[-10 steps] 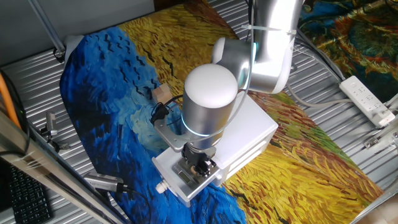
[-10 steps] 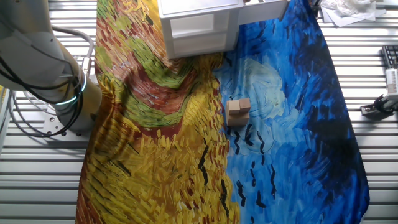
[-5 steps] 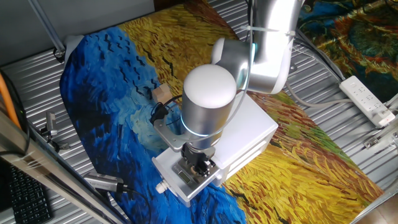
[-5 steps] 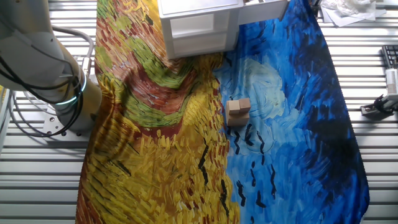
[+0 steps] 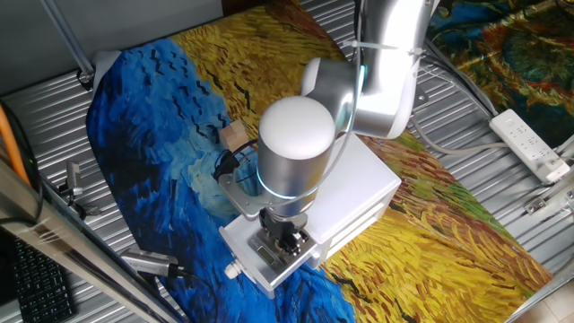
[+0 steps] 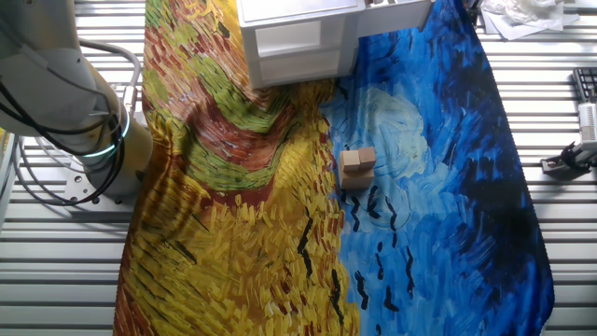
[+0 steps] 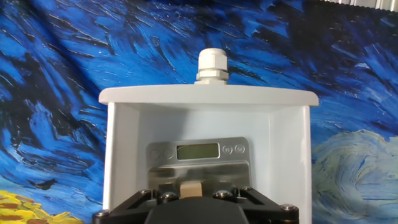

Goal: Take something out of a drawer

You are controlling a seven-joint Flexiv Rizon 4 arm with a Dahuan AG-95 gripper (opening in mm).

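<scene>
Now | drawer (image 7: 208,99) open, holds digital scale (image 7: 198,158) | gripper (image 5: 282,240) inside, grip unclear

My arm (image 5: 296,148) has shifted a little toward the blue side of the cloth (image 5: 152,117) and its big round joint now covers slightly less of the cabinet (image 5: 368,193); my gripper (image 5: 285,240) stays over the open drawer (image 5: 260,260).
</scene>
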